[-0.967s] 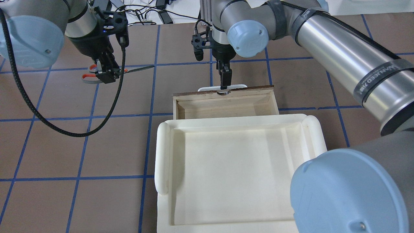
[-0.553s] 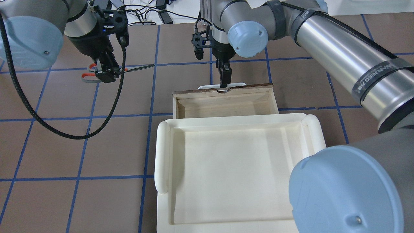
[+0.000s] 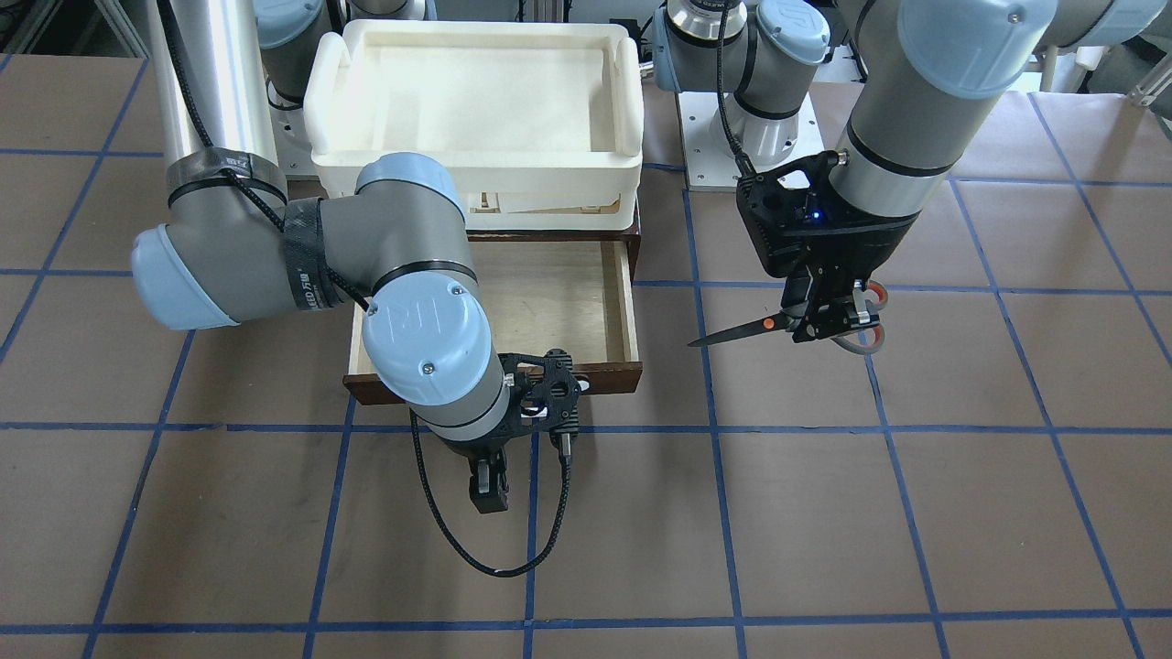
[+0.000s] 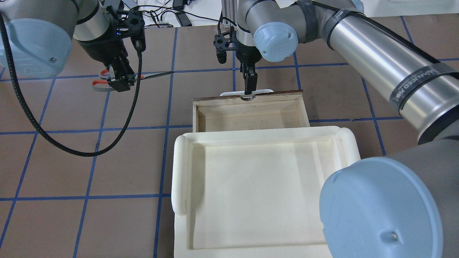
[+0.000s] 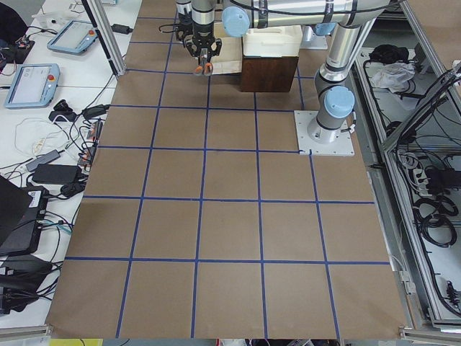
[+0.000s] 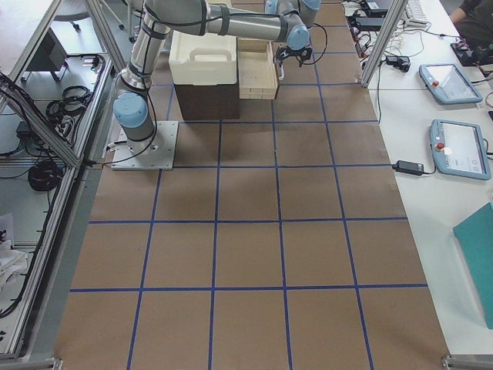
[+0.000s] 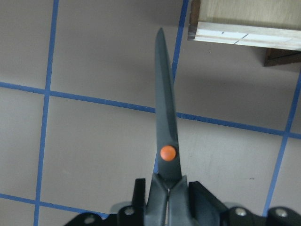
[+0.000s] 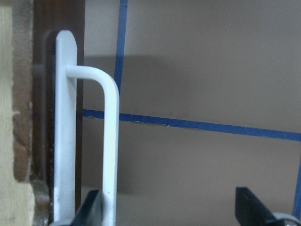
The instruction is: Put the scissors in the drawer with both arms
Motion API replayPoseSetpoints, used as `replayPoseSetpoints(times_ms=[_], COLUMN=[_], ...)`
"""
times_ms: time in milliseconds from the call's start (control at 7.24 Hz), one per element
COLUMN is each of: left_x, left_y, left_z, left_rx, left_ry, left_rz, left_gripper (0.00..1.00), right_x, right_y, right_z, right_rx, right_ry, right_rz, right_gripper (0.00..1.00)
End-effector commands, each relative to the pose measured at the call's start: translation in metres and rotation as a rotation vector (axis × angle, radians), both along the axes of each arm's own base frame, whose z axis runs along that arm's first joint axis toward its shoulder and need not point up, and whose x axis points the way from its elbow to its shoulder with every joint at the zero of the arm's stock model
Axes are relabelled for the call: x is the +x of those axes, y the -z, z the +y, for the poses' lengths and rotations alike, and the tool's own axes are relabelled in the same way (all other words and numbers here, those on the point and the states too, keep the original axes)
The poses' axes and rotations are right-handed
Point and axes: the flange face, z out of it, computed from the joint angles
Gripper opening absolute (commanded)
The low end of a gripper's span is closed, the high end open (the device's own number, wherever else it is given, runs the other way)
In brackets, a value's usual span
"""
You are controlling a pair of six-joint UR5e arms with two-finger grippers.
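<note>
My left gripper (image 4: 120, 81) is shut on the scissors (image 4: 157, 75) near their pivot and holds them above the table, left of the drawer. The blades point toward the drawer, and the orange-lined handles (image 4: 99, 83) stick out behind. The left wrist view shows the closed blades (image 7: 167, 132) aimed at the drawer's corner (image 7: 244, 33). The drawer (image 4: 251, 116) is pulled out, its pale interior bare. My right gripper (image 4: 248, 86) is open at the white bar handle (image 8: 110, 141), and one finger (image 8: 91, 209) is beside the bar. In the front view the scissors (image 3: 769, 323) hang right of the drawer (image 3: 568, 302).
A cream-white plastic tray (image 4: 179, 172) sits on top of the cabinet above the drawer. A black cable (image 4: 71, 152) loops down from my left wrist, and another (image 3: 494, 567) hangs from my right wrist. Blue tape lines grid the brown table.
The drawer front has slid out slightly farther from the cabinet, with my right gripper at the handle. My left gripper has shifted a little with the scissors still in it.
</note>
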Motion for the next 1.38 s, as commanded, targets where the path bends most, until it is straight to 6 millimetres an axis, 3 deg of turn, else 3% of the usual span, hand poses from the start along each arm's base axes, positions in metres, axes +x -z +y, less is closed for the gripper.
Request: replayPoseSetpoints(times_ms=[0,276,553,691,967,1243], left_x=[-0.022,-0.061,-0.109,-0.12,-0.15,-0.177], left_y=[0.004,0.003,-0.007,-0.004,-0.001,0.017], left_z=[0.001,0.011,0.031,0.032,0.043,0.043], left_rx=[-0.002,-0.007,-0.024,-0.019,-0.006,0.034], left_ry=[-0.029,-0.004,0.071,0.056,0.027,0.069], left_rz=[0.005,0.019,0.022,0.025,0.041,0.081], left_gripper=[0.0,0.0,0.0,0.0,0.0,0.02], right_x=[0.0,-0.009,-0.036,-0.065,-0.154,-0.202], right_y=[-0.007,-0.032,-0.094,-0.122,-0.179,-0.222], right_z=[0.0,0.001,0.0,0.004,0.027,0.063], right_rx=[-0.006,-0.038,-0.119,-0.125,-0.073,-0.052], right_ry=[0.008,0.036,0.098,0.152,0.269,0.364], right_rz=[-0.012,-0.024,-0.053,-0.052,-0.036,-0.01], right_gripper=[1.0,1.0,1.0,1.0,1.0,1.0])
